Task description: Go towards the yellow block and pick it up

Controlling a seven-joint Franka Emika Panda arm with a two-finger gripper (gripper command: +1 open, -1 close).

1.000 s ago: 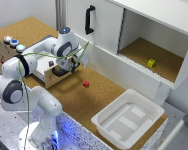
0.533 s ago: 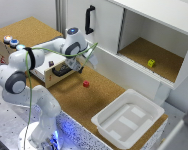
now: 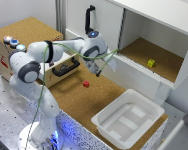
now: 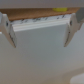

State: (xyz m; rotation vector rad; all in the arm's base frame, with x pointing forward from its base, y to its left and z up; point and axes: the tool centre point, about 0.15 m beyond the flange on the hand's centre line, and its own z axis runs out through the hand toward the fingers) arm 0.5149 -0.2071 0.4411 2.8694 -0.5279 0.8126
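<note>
The yellow block (image 3: pixel 151 63) is a tiny yellow-green cube on the cork floor of the open white cabinet compartment (image 3: pixel 159 35), at the exterior view's right. My gripper (image 3: pixel 108 62) hovers in front of the cabinet's white lower ledge, well short of the block and to its left in the exterior view, blurred by motion. In the wrist view the block (image 4: pixel 60 9) shows as a small yellow patch beyond the ledge. The two fingers (image 4: pixel 7 29) stand wide apart around my gripper (image 4: pixel 40 44), open with nothing between them.
A small red cube (image 3: pixel 86 84) lies on the cork table below the gripper. A white tray (image 3: pixel 110 114) sits at the front right. A wooden box with a black handle (image 3: pixel 64 67) and coloured buttons (image 3: pixel 13 43) stands at the left.
The arm has swung toward the exterior view's right, from over the wooden box toward the cabinet opening. The gripper stays open. The blocks have not moved.
</note>
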